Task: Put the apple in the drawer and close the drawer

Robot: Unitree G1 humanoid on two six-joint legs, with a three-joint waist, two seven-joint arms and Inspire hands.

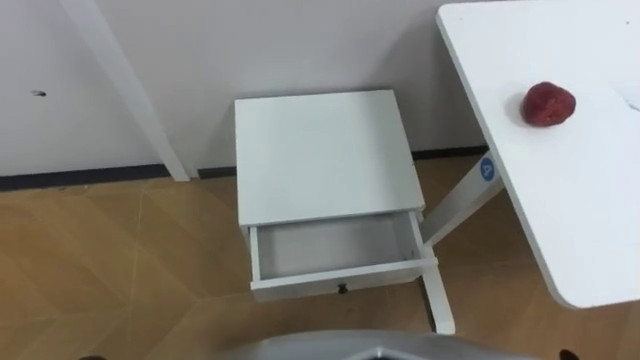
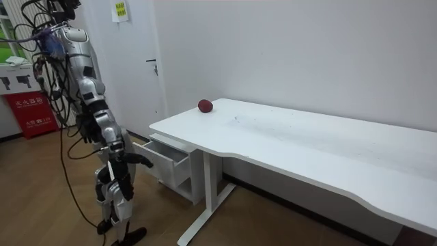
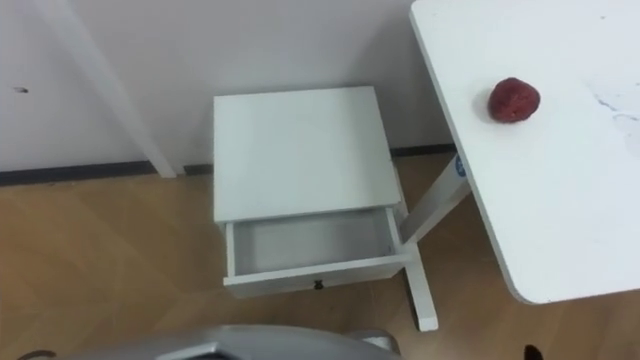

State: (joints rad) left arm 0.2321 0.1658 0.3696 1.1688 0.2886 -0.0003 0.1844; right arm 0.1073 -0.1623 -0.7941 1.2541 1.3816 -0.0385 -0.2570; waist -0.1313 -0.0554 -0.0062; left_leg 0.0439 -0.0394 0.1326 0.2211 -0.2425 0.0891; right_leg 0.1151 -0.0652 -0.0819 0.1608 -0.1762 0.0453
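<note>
One apple (image 1: 549,104) on desk (image 1: 590,200), well apart from open drawer (image 1: 335,250); room view: right hand (image 2: 138,160) near drawer, state unreadable.

A white table (image 1: 560,200) stands on wood floor (image 1: 100,260) beside a white wall (image 1: 250,50)

Glossy silver-grey shell segments, black joints, dark cables round the torso, dark robot hand (image 2: 138,160)

Plain office: white desk (image 1: 560,200), small drawer cabinet (image 1: 325,150).
</note>
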